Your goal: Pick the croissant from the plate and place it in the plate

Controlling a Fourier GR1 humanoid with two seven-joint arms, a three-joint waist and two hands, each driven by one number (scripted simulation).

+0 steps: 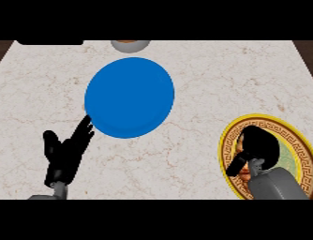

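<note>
- Right robot hand (256,147) sits nearest the view, at about 4 o'clock, down over the gold-rimmed patterned plate (307,161); its fingers are curled downward over the plate's middle.
- Croissant: not clearly visible. A small brownish patch shows under the curled fingers (237,165), so it is probably beneath the palm, on the patterned plate. Cannot tell whether the fingers are actually closed around it or only cupped above it.
- Left robot hand (66,152) rests at about 8 o'clock on the bench (201,65), fingers straight and apart, tips close to the lower-left edge of the blue plate (130,97). It holds nothing.
- Blue plate lies just above centre, toward 11 o'clock, nothing on it.
- Step in hand (judgement): the grasp at the source plate; the croissant is not yet moved.
- Next move calls for: a secure closure, a lift clear of the gold rim, then a carry toward 10 o'clock to the blue plate, and a release over its middle.
- Grey bowl-like object (130,45) at 12 o'clock, cut off by the view's edge.
- Writing, brands, labels: none readable. Only a key-pattern border on the gold plate.
</note>
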